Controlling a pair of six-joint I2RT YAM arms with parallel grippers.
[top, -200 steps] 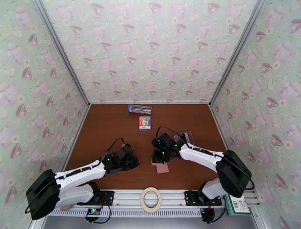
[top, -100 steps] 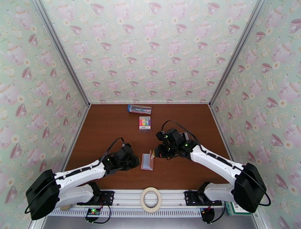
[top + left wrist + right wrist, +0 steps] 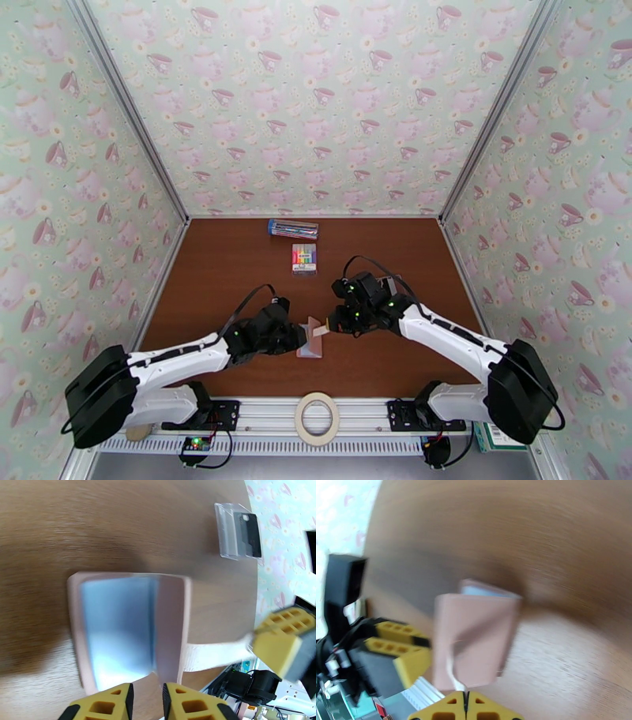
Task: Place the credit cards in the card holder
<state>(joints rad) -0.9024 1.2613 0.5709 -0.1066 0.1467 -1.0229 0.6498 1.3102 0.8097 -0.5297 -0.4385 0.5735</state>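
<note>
The dusty-pink card holder stands open on the brown table between my two grippers, grey-blue inside facing left. My right gripper is shut on the holder's pale strap; in the right wrist view the strap runs into the closed fingertips. My left gripper sits at the holder's left edge, its yellow fingers a narrow gap apart with nothing clearly between them. The credit cards, clear with a dark one, lie apart behind the holder.
A pack of rainbow markers and a blue-ended clear pen box lie at the back of the table. A tape roll rests on the front rail. Patterned walls close in the sides.
The right gripper drew the holder left by its strap and it opened. The left arm moved right up to the holder's left edge.
</note>
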